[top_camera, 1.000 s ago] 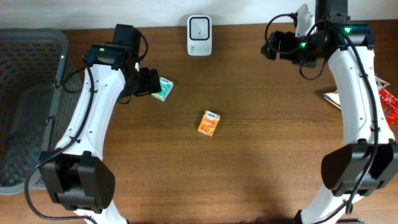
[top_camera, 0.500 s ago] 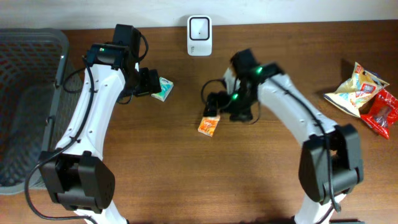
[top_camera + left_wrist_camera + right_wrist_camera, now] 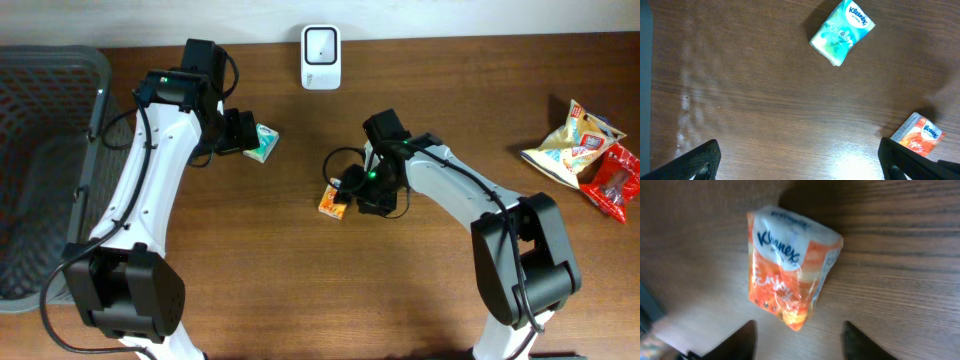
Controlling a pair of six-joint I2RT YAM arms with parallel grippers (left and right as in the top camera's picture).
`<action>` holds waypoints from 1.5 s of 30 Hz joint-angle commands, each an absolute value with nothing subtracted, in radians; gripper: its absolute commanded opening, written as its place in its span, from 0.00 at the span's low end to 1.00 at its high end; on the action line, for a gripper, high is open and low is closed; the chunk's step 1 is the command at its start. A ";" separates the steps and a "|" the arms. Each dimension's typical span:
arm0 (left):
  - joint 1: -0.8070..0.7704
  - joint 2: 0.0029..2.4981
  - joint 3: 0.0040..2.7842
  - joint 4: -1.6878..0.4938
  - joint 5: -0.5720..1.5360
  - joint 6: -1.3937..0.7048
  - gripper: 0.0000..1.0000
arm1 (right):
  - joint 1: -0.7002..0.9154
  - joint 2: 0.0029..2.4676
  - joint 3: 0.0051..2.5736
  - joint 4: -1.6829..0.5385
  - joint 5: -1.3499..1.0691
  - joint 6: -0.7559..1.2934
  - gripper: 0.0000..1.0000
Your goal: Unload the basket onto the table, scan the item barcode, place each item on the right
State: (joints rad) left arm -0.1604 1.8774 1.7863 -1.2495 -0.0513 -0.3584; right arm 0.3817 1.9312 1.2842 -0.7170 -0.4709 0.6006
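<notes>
An orange Kleenex tissue pack [image 3: 334, 201] lies flat near the middle of the table. My right gripper [image 3: 350, 190] hovers right over it. In the right wrist view the pack [image 3: 789, 282] fills the centre. Its lower tip reaches down toward the gap of my right gripper [image 3: 800, 345], whose dark fingers [image 3: 742, 341] stand apart on either side without touching it. My left gripper [image 3: 243, 138] is wide open beside a green Kleenex pack [image 3: 264, 143]. In the left wrist view that pack [image 3: 842, 32] lies well ahead of the left gripper [image 3: 800, 165]. A white scanner [image 3: 320, 43] stands at the back edge.
A grey mesh basket [image 3: 40, 150] fills the left side. Two snack bags [image 3: 585, 150] lie at the far right. The orange pack [image 3: 917, 135] also shows at the lower right of the left wrist view, next to the finger there.
My right arm has swung from the back right down to the orange pack in the middle, and its jaws have narrowed. The left arm and both packs have not moved.
</notes>
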 commanded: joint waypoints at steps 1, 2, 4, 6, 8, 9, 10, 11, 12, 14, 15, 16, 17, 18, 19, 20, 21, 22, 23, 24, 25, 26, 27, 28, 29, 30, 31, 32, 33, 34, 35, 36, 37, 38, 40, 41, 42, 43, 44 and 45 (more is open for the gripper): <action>-0.160 1.864 1.798 -1.251 -0.041 -0.347 0.99 | 0.406 1.925 1.280 -0.691 -0.458 0.599 0.30; -0.160 1.864 1.798 -1.251 -0.041 -0.346 0.99 | 0.412 1.925 1.279 -0.680 -0.455 0.589 0.26; -0.160 1.864 1.798 -1.251 -0.041 -0.347 0.99 | 0.427 1.925 1.277 -0.663 -0.405 0.582 0.18; -0.160 1.864 1.798 -1.251 -0.041 -0.346 0.99 | 0.442 1.925 1.277 -0.654 -0.353 0.585 0.18; -0.160 1.864 1.798 -1.251 -0.041 -0.347 0.99 | 0.455 1.926 1.277 -0.646 -0.339 0.585 0.18; -0.160 1.864 1.798 -1.251 -0.041 -0.346 0.99 | 0.463 1.927 1.276 -0.636 -0.339 0.585 0.17; -0.160 1.864 1.798 -1.251 -0.041 -0.347 0.99 | 0.470 1.927 1.274 -0.624 -0.336 0.585 0.17; -0.160 1.864 1.798 -1.251 -0.041 -0.346 0.99 | 0.479 1.927 1.268 -0.609 -0.326 0.585 0.17; -0.160 1.864 1.798 -1.251 -0.041 -0.346 0.99 | 0.487 1.927 1.259 -0.597 -0.305 0.585 0.15; -0.160 1.864 1.798 -1.251 -0.041 -0.346 0.99 | 0.498 1.927 1.242 -0.590 -0.242 0.591 0.14; -0.160 1.864 1.798 -1.251 -0.041 -0.347 0.99 | 0.500 1.927 1.234 -0.593 -0.210 0.605 0.14; -0.160 1.864 1.798 -1.251 -0.041 -0.347 0.99 | 0.500 1.927 1.224 -0.598 -0.176 0.622 0.13; -0.160 1.864 1.798 -1.251 -0.041 -0.346 0.99 | 0.500 1.927 1.218 -0.597 -0.161 0.627 0.13; -0.160 1.864 1.798 -1.251 -0.041 -0.346 0.99 | 0.496 1.927 1.211 -0.598 -0.144 0.627 0.13; -0.160 1.864 1.798 -1.251 -0.041 -0.347 0.99 | 0.495 1.927 1.208 -0.603 -0.125 0.627 0.13; -0.160 1.864 1.798 -1.251 -0.041 -0.346 0.99 | 0.495 1.927 1.207 -0.611 -0.101 0.627 0.13; -0.160 1.864 1.798 -1.251 -0.041 -0.346 0.99 | 0.495 1.927 1.207 -0.617 -0.083 0.626 0.13; -0.160 1.864 1.798 -1.251 -0.041 -0.347 0.99 | 0.495 1.927 1.207 -0.624 -0.063 0.626 0.13; -0.160 1.864 1.798 -1.251 -0.041 -0.346 0.99 | 0.495 1.927 1.208 -0.630 -0.051 0.625 0.13; -0.160 1.864 1.798 -1.251 -0.041 -0.347 0.99 | 0.495 1.927 1.211 -0.643 -0.039 0.620 0.14; -0.160 1.864 1.798 -1.251 -0.041 -0.346 0.99 | 0.495 1.925 1.218 -0.657 -0.033 0.599 0.17; -0.160 1.864 1.798 -1.251 -0.041 -0.347 0.99 | 0.495 1.925 1.231 -0.680 -0.015 0.587 0.20; -0.160 1.864 1.798 -1.251 -0.041 -0.346 0.99 | 0.495 1.925 1.251 -0.711 0.008 0.580 0.24; -0.160 1.864 1.798 -1.251 -0.041 -0.346 0.99 | 0.495 1.925 1.275 -0.747 0.034 0.580 0.27; -0.160 1.864 1.798 -1.251 -0.041 -0.346 0.99 | 0.495 1.925 1.295 -0.776 0.051 0.580 0.30; -0.160 1.864 1.798 -1.251 -0.041 -0.346 0.99 | 0.495 1.925 1.330 -0.832 0.081 0.576 0.33; -0.161 1.864 1.798 -1.251 -0.041 -0.347 0.99 | 0.495 1.925 1.355 -0.871 0.102 0.575 0.33; -0.160 1.864 1.798 -1.251 -0.041 -0.346 0.99 | 0.495 1.925 1.382 -0.913 0.121 0.575 0.33; -0.160 1.864 1.798 -1.251 -0.041 -0.346 0.99 | 0.495 1.925 1.407 -0.949 0.130 0.575 0.33; -0.160 1.864 1.798 -1.251 -0.041 -0.347 0.99 | 0.495 1.925 1.438 -0.986 0.126 0.576 0.34; -0.160 1.864 1.798 -1.251 -0.041 -0.346 0.99 | 0.496 1.925 1.460 -1.006 0.112 0.576 0.33; -0.160 1.864 1.798 -1.251 -0.041 -0.347 0.99 | 0.500 1.925 1.479 -1.015 0.082 0.575 0.33; -0.160 1.864 1.798 -1.251 -0.041 -0.346 0.99 | 0.505 1.925 1.489 -1.013 0.055 0.572 0.33; -0.160 1.864 1.798 -1.251 -0.041 -0.346 0.99 | 0.511 1.925 1.493 -0.994 0.018 0.550 0.33; -0.162 1.864 1.798 -1.251 -0.041 -0.347 0.99 | 0.526 1.926 1.487 -0.953 -0.009 0.492 0.33; -0.162 1.864 1.798 -1.251 -0.041 -0.347 0.99 | 0.535 1.926 1.479 -0.937 -0.022 0.455 0.33; -0.162 1.864 1.798 -1.251 -0.041 -0.347 0.99 | 0.558 1.927 1.466 -0.919 -0.044 0.371 0.33; -0.162 1.864 1.798 -1.251 -0.041 -0.346 0.99 | 0.572 1.928 1.459 -0.912 -0.047 0.330 0.34; -0.162 1.864 1.798 -1.251 -0.041 -0.346 0.99 | 0.589 1.931 1.451 -0.908 -0.039 0.295 0.37; -0.162 1.864 1.798 -1.251 -0.041 -0.347 0.99 | 0.605 1.934 1.444 -0.904 -0.018 0.280 0.39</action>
State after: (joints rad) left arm -0.1604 1.8774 1.7863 -1.2499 -0.0513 -0.3584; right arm 0.5423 1.9236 1.4715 -0.9108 -0.0051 0.4274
